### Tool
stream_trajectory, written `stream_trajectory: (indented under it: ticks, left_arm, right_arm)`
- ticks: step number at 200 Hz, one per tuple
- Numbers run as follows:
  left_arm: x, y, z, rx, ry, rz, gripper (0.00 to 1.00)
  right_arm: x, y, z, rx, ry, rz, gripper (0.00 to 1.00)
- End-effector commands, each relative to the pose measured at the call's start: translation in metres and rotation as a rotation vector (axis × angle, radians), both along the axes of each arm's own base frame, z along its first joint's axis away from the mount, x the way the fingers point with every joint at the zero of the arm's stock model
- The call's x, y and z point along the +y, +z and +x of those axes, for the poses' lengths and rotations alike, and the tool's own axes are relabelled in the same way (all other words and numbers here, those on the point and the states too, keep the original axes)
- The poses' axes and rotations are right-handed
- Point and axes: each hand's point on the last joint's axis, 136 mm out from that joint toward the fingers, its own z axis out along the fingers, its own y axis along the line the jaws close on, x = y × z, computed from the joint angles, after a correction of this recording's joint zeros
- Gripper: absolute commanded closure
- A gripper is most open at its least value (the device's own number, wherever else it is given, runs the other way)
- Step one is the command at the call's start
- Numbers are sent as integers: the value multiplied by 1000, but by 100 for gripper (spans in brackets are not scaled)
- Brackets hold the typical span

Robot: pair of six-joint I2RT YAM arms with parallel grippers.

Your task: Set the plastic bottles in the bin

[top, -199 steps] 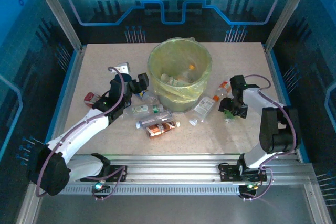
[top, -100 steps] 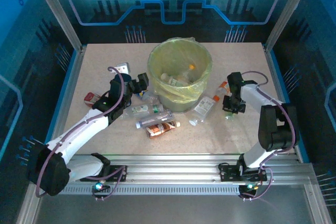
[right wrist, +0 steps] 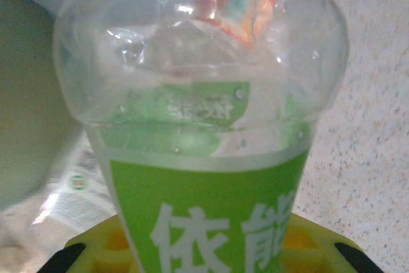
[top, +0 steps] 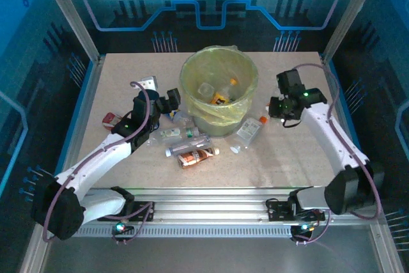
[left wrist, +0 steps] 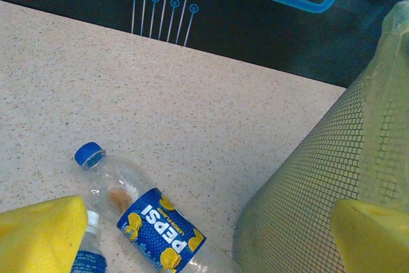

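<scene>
The bin [top: 192,76], a round bucket lined with a yellow-green bag, stands at the table's middle back with bottles inside. Several plastic bottles lie in front of it and to its left: a clear one [top: 186,136], a red-brown-labelled one [top: 197,156] and a flat clear pack [top: 248,130]. My right gripper [top: 285,108] hangs right of the bin, above the table, shut on a green-labelled clear bottle [right wrist: 204,126]; its yellow fingers [right wrist: 96,247] show behind the label. My left gripper [top: 167,103] is open, high beside the bin's mesh wall [left wrist: 307,202], over a blue Pepsi bottle [left wrist: 160,231].
A small red object [top: 110,119] and a silver-white box [top: 149,83] lie at the left of the table. A white cap [top: 234,149] sits in front of the bin. Metal frame posts and blue panels enclose the table.
The right gripper shut on the green-labelled bottle and rose from the table with it, the arm stretching up beside the bin. The left arm stayed still.
</scene>
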Motion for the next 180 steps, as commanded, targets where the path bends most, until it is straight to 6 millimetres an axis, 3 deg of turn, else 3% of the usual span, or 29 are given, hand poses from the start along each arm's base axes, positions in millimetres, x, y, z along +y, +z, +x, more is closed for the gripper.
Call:
stream_trajectory:
  ticks: [1,43,62,82,106,130,180]
  left_arm:
    - [8,7,-2,-19,28,-11,1]
    - [7,10,-3,-26,24,-17,1]
    - [8,10,-4,-27,25,-18,1]
    - [8,11,-5,-28,25,-17,1]
    - [9,12,-6,-29,27,-15,1]
    - [10,13,-7,-34,29,-13,1]
    - [13,14,-8,-35,37,-7,1]
  right_arm:
    - [13,50,-3,-110,78,2,88]
    - [50,140,4,-348,236,54,84]
    - [70,168,7,-411,314,73,84]
    - [94,184,11,-444,404,92,83]
    - [123,191,19,-448,499,107,82]
    - [149,186,29,-421,570,101,79]
    - [174,150,55,-293,619,51,70]
